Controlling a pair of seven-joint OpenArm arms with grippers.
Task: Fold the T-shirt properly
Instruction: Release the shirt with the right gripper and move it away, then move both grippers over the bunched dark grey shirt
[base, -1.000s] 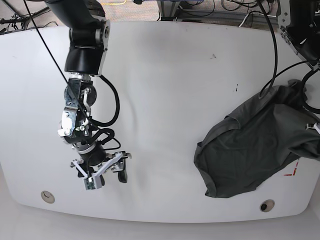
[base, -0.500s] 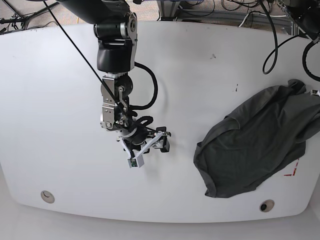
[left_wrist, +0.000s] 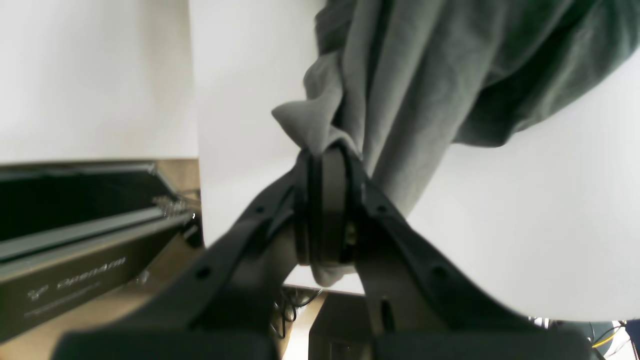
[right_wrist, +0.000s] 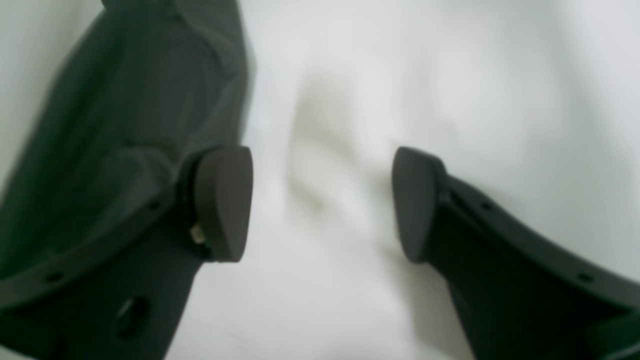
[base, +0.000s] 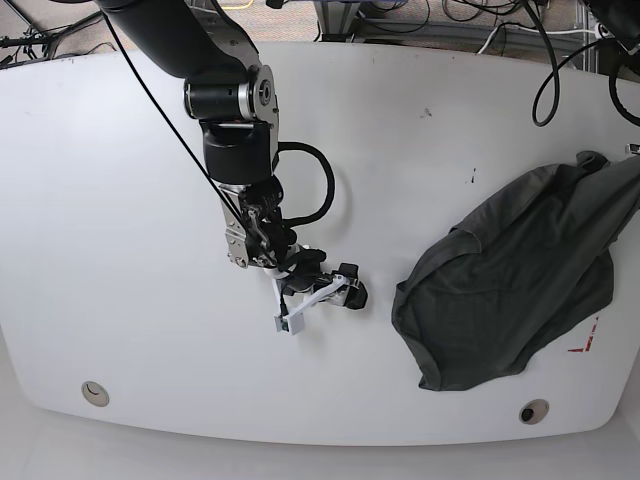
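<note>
T-shirt (base: 520, 295) lies crumpled on the white bench (base: 400, 150), its far corner lifted at the bench edge. Left gripper (left_wrist: 325, 200): jaws pressed together, pinching a bunched fold of the T-shirt, fabric draping away from it. Right gripper (base: 320, 295): hovers over bare bench just beside the T-shirt's near hem, jaws spread, nothing between them.

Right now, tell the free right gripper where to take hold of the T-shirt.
Take the near hem corner of the T-shirt, coming in low from the table's middle. That edge lies flat and faces the open right gripper, while the left gripper pinches the far end.
</note>
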